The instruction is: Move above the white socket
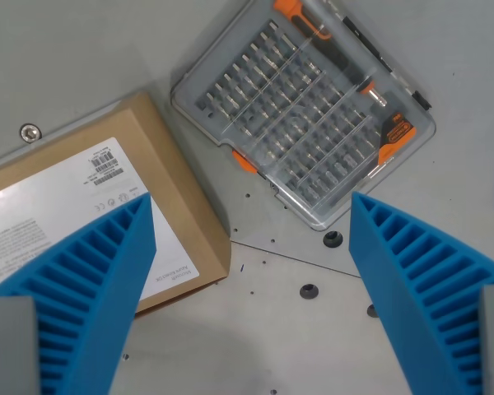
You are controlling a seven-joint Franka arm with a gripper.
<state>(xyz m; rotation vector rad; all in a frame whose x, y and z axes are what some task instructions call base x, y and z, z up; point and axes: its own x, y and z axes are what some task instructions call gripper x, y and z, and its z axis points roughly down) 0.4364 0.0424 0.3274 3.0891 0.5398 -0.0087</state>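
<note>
No white socket shows in the wrist view. My gripper (251, 216) is open, its two blue ribbed fingers (90, 288) reaching up from the bottom corners with nothing between them. Below the gap lies bare grey table (255, 329) with a few screw holes (309, 290). The left finger overlaps a brown cardboard box (107, 197); the right finger's tip sits just below a clear bit-set case (305, 115).
The cardboard box with a white label fills the left side. The clear plastic screwdriver bit case with orange clips lies tilted at the top centre and right. A screw head (30, 132) sits in the table at the upper left.
</note>
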